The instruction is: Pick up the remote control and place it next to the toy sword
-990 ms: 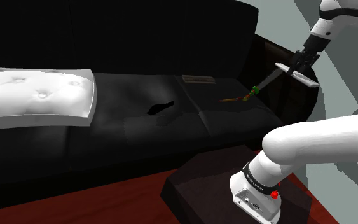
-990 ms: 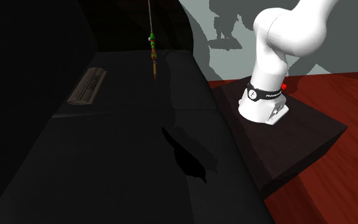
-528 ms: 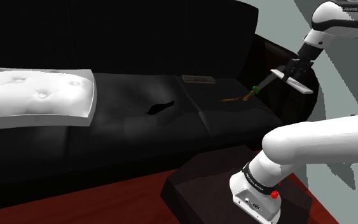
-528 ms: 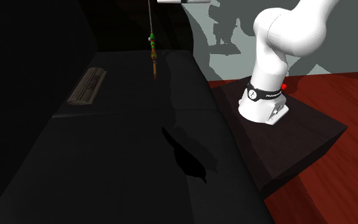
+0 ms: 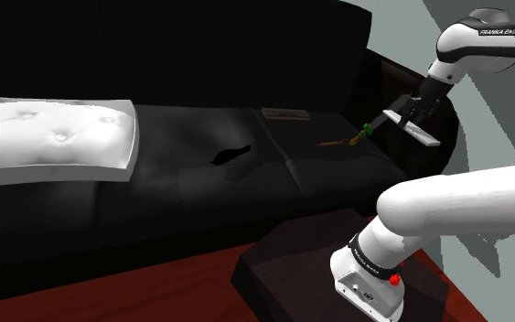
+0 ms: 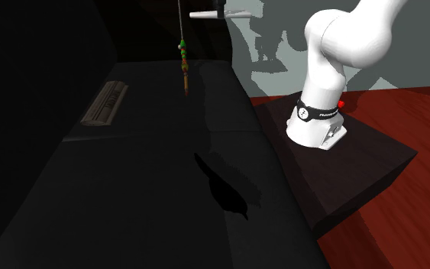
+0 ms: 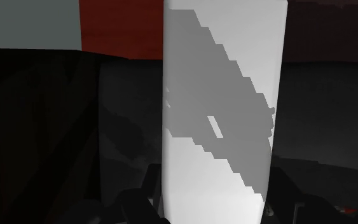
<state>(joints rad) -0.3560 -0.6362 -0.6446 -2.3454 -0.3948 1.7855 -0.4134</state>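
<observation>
Clasping remote control [image 7: 219,114], gripper [image 7: 214,197]; toy sword [image 5: 347,140] nearby, shoulder view

Most of the free room on the sofa [image 5: 328,174] seat in the shoulder view is the stretch at 9 o'clock of the toy sword [image 5: 356,135]. It's bare right up to a black shape [image 5: 228,154] I can't make out. The sword leans on the armrest [image 5: 388,78], so that corner's blocked. A grey ribbed slab [image 5: 287,113] sits at its 10 o'clock, along the back edge. A white cushion [image 5: 54,137] covers the far end. The air above the seat is open for the gripper [image 5: 416,113], with the remote control [image 5: 426,137] sticking out sideways from its jaws.
</observation>
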